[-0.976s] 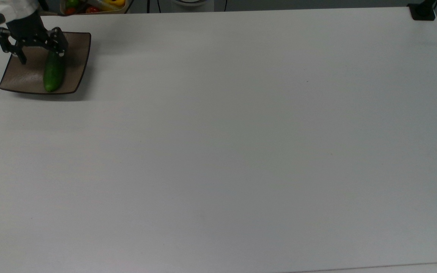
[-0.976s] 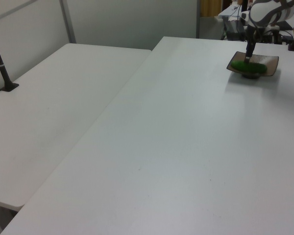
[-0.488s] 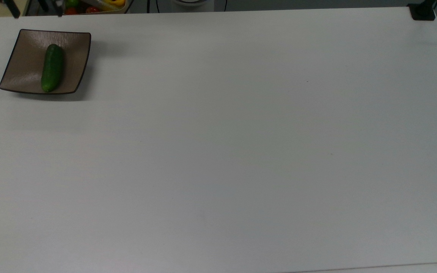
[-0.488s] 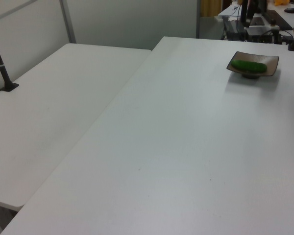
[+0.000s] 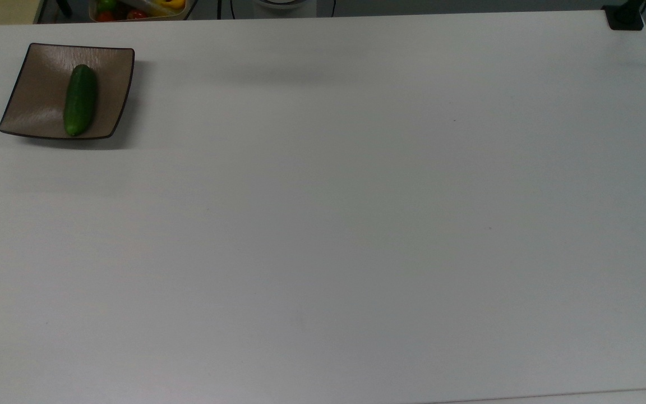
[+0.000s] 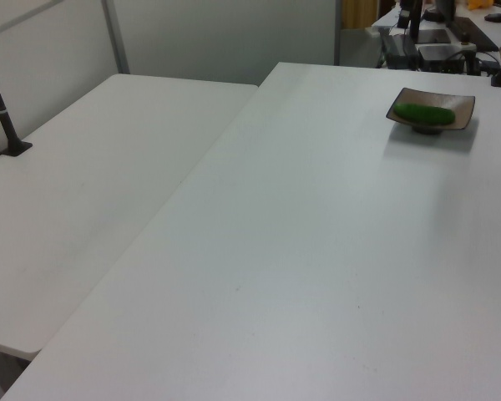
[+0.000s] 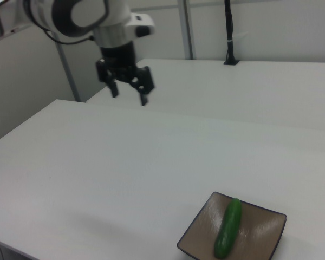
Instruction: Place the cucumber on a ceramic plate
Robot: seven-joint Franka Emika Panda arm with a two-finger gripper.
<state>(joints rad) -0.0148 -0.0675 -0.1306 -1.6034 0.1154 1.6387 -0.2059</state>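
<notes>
Right view: the fingers (image 7: 142,98) hang spread and empty, high over the white table (image 7: 97,162). Well away from the fingers, lower and toward the right view's right, the cucumber (image 7: 228,227) lies flat on the ceramic plate (image 7: 200,236), a little off its middle. Top view: cucumber (image 5: 80,100) rests lengthwise inside the plate (image 5: 37,84).

I read no text, label, brand, number or sign anywhere: none on table (image 5: 356,224), ceramic plate (image 5: 42,84), cucumber (image 5: 80,100).
</notes>
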